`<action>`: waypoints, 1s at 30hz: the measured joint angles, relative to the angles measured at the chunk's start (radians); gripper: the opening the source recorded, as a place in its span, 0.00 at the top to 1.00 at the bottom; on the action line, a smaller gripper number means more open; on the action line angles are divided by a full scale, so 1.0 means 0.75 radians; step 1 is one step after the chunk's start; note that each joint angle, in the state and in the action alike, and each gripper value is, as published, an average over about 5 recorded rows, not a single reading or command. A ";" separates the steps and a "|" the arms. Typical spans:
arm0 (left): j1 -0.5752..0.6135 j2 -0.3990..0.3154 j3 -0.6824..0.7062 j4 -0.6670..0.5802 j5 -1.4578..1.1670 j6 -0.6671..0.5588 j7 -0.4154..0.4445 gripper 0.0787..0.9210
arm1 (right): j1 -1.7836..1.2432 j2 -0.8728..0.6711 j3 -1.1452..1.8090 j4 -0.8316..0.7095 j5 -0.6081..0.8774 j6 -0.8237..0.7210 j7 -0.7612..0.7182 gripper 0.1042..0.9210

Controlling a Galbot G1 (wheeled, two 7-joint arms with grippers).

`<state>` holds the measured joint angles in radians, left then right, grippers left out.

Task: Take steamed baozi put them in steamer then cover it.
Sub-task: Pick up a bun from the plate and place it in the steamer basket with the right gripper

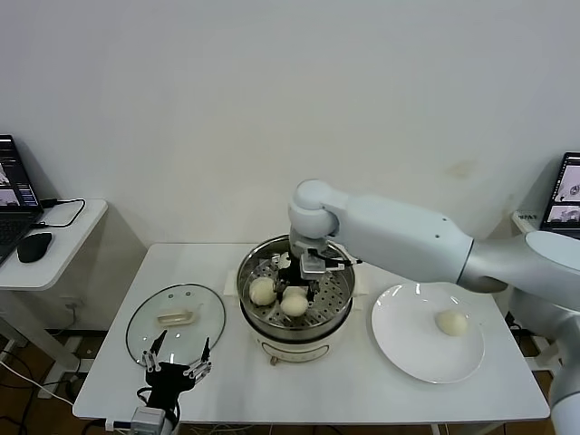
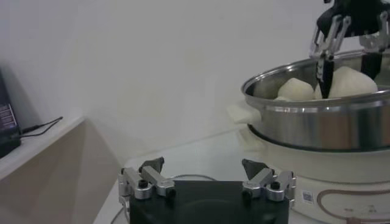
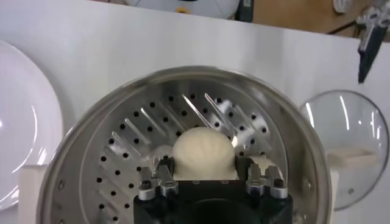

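The steamer (image 1: 256, 272) stands mid-table, with baozi on its perforated tray: one at the left (image 1: 263, 290) and one nearer the front (image 1: 293, 305). My right gripper (image 1: 310, 270) reaches down into the pot. In the right wrist view its fingers (image 3: 163, 176) sit against both sides of a baozi (image 3: 204, 149) low over the tray. One more baozi (image 1: 450, 322) lies on the white plate (image 1: 408, 349). The cover (image 1: 175, 317) lies flat on the table left of the steamer. My left gripper (image 1: 177, 361) is open and empty at the cover's near edge.
The plate sits right of the steamer near the table's front right. A side table with a laptop and a mouse (image 1: 34, 246) stands at the far left. The steamer's wall (image 2: 317, 122) rises close to the right of my left gripper (image 2: 202, 165).
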<state>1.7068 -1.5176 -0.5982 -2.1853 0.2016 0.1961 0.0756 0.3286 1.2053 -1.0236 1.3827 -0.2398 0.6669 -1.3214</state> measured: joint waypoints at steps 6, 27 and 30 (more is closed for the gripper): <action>-0.006 -0.001 0.004 0.004 0.000 0.000 0.000 0.12 | -0.020 0.009 -0.002 0.016 -0.018 -0.002 0.001 0.38; -0.005 0.002 0.003 0.012 -0.001 0.001 0.004 0.12 | 0.045 -0.086 0.062 0.069 0.056 -0.115 0.013 0.12; -0.005 0.006 0.002 0.007 -0.001 0.003 0.009 0.12 | 0.079 -0.150 0.100 0.088 0.105 -0.183 0.012 0.12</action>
<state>1.7029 -1.5132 -0.5966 -2.1803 0.2010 0.1984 0.0822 0.3880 1.0928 -0.9489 1.4487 -0.1608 0.5296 -1.3123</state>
